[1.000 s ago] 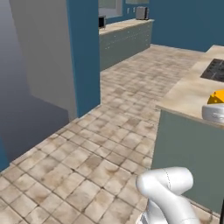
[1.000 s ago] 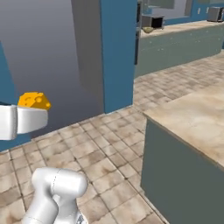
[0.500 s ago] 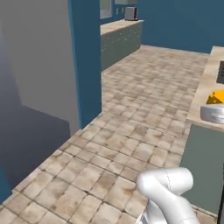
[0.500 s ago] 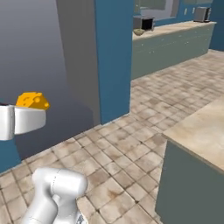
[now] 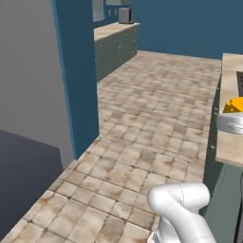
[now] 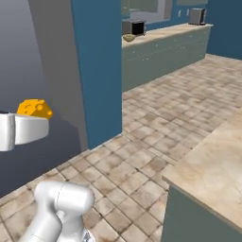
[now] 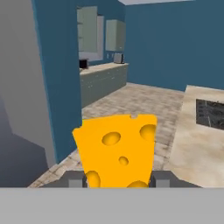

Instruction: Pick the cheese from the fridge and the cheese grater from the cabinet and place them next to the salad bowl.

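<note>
The base has swung round since the earlier frames, so the whole view shifted. The cheese [image 7: 116, 151] sits clamped between the jaws, fingers [image 7: 162, 179] either side. Best to carry it level toward the worktop [image 6: 212, 170].

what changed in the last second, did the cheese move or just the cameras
The cameras moved: the base turned, so the grey fridge and blue wall slid left in both base views and the far counter came closer to centre. The cheese stayed clamped in the tool, in the same spot relative to the arm.
</note>
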Robot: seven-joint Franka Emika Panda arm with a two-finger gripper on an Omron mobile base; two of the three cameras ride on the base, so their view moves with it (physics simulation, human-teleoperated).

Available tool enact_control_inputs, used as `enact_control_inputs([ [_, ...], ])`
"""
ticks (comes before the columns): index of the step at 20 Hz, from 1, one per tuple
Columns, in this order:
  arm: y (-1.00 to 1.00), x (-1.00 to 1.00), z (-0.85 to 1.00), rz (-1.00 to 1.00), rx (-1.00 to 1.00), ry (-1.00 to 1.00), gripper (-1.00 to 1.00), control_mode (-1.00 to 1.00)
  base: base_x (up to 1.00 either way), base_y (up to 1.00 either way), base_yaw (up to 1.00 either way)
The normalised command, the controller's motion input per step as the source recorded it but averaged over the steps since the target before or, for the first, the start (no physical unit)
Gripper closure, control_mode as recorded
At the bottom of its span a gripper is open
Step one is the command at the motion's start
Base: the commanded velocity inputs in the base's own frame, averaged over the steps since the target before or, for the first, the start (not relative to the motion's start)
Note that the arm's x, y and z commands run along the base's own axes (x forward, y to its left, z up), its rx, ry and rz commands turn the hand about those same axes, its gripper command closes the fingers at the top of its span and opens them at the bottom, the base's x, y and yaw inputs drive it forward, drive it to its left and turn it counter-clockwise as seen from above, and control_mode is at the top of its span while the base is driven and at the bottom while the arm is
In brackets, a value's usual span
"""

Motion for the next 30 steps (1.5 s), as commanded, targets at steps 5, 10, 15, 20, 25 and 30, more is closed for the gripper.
enact_control_inputs([
  [5, 0.0, 0.0, 0.0, 0.0, 0.0, 0.0, 1.0, 1.0, 1.0, -0.33, -0.26],
  [10, 0.0, 0.0, 0.0, 0.0, 0.0, 0.0, 1.0, 1.0, 1.0, -0.23, -0.26],
  [15, 0.0, 0.0, 0.0, 0.0, 0.0, 0.0, 1.0, 1.0, 0.77, 0.97, -0.3],
  [20, 0.0, 0.0, 0.0, 0.0, 0.0, 0.0, 1.0, 1.0, 1.0, 1.0, -0.41],
  [25, 0.0, 0.0, 0.0, 0.0, 0.0, 0.0, 1.0, 1.0, 1.0, 1.0, -0.45],
  [30, 0.0, 0.0, 0.0, 0.0, 0.0, 0.0, 1.0, 1.0, 1.0, 0.83, -0.4],
])
